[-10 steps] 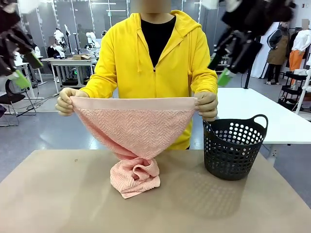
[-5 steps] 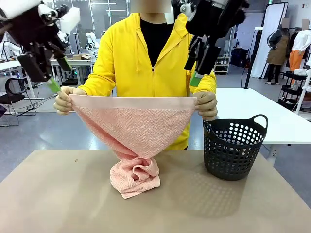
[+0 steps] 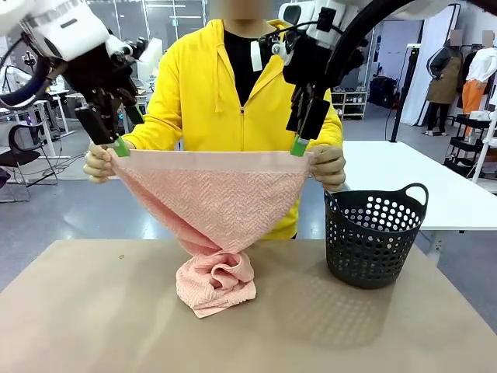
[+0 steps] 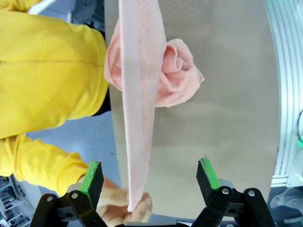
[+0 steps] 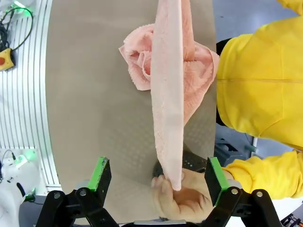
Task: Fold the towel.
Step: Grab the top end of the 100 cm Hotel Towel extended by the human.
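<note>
On the far part of the desk (image 3: 85, 326) the lower end of the towel (image 3: 217, 206) lies bunched in a loose heap. The black basket (image 3: 374, 237) stands off to its right, clear of the cloth. From the heap the towel fans upward to a taut top edge, stretched level above the desk between the person's one hand (image 3: 99, 163) and other hand (image 3: 330, 166), each pinching an upper corner. The left pincer (image 3: 116, 142) hangs right at the corner on the robot's left and the right pincer (image 3: 300, 141) at the opposite corner, both spread wide and gripping nothing. In each wrist view the towel's edge runs up between the green pads (image 4: 93, 176), and the person's fingers hold the corner in the gap, nearer one pad than the other. The step in hand looks like the takeover of the two upper corners, before any fold is made. The next move probably calls for each pincer to press together on the plain band just inside the person's grip, catching cloth and not fingers, so the person can let go.
</note>
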You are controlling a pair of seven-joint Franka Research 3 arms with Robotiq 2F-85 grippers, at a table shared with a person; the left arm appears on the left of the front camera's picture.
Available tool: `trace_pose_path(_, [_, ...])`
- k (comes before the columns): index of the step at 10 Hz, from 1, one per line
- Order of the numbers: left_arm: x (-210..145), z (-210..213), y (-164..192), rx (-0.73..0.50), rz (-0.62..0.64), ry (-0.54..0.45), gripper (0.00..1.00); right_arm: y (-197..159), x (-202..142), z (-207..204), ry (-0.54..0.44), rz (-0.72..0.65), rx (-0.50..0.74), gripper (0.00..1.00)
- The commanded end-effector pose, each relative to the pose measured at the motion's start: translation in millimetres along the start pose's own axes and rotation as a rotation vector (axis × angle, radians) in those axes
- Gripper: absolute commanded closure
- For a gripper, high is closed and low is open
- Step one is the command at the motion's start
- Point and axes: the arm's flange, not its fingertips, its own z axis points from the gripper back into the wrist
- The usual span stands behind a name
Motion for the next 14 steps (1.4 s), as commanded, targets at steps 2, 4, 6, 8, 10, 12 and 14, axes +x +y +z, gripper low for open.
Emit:
trace_pose_path(2, [-14, -29, 7, -0.048, 0.008, -0.062, 0.0, -1, 2, -28, -0.01, 0.004, 0.01, 0.0])
trace_pose_path(4, [-19, -44, 8, -0.056, 0.035, -0.058, 0.0, -8, 0, -50, 0.001, -0.012, 0.043, 0.0])
trace_pose_path(6, [-22, -58, 7, -0.076, 0.033, -0.068, 0.0, -11, -3, -68, 0.001, 0.0, 0.054, 0.0])
trace_pose_path(8, [-29, -72, 12, -0.11, 0.063, -0.093, 0.0, -17, -8, -83, 0.007, 0.007, 0.04, 0.0])
trace_pose_path(10, [-29, -72, 10, -0.102, 0.06, -0.101, 0.54, -18, -11, -83, -0.003, 0.011, 0.009, 0.5])
trace_pose_path(12, [-26, -70, 7, -0.097, 0.056, -0.098, 1.0, -18, -11, -81, -0.005, 0.01, 0.0, 1.0])
trace_pose_path(14, [-24, -67, 6, -0.092, 0.061, -0.097, 1.0, -18, -9, -80, -0.005, 0.003, -0.005, 1.0])
